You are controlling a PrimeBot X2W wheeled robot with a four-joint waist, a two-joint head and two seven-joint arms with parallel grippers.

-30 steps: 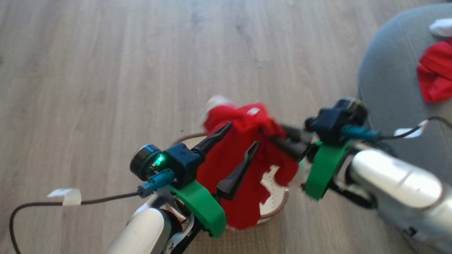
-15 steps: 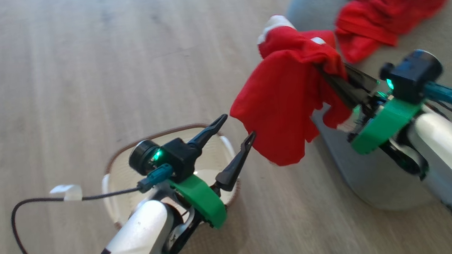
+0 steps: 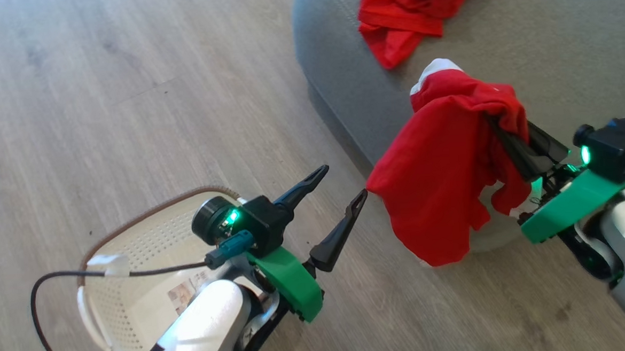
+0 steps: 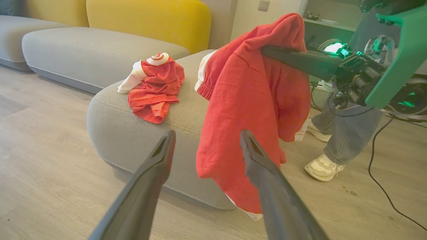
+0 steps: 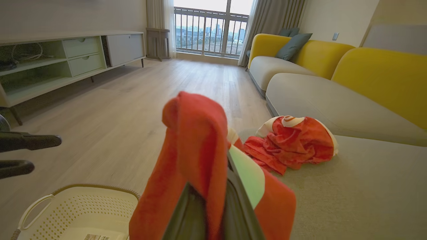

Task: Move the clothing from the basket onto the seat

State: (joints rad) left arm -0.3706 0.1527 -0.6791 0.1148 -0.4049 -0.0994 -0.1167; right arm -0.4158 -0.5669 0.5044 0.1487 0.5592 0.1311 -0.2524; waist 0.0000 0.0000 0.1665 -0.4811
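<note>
My right gripper (image 3: 502, 128) is shut on a red piece of clothing (image 3: 446, 179), which hangs in the air over the rounded edge of the grey seat (image 3: 340, 99). A second red and white garment (image 3: 405, 10) lies crumpled on the seat. My left gripper (image 3: 345, 181) stands open above the floor, just left of the hanging cloth and holding nothing. The cream basket (image 3: 134, 249) sits on the floor under my left arm, with a paper label on its bottom. In the right wrist view the cloth (image 5: 193, 133) drapes over my fingers (image 5: 240, 206).
A person's jeans leg and pale shoe (image 4: 322, 165) stand on the floor beside the seat, near a black cable (image 4: 380, 180). Yellow-backed sofa sections (image 5: 367, 73) run behind the seat. A low cabinet (image 5: 66, 56) lines the far wall across the wooden floor (image 3: 100, 101).
My right gripper has carried the red garment from above the basket to the seat's edge. The head view has swung towards the seat. My left gripper is now apart from the cloth.
</note>
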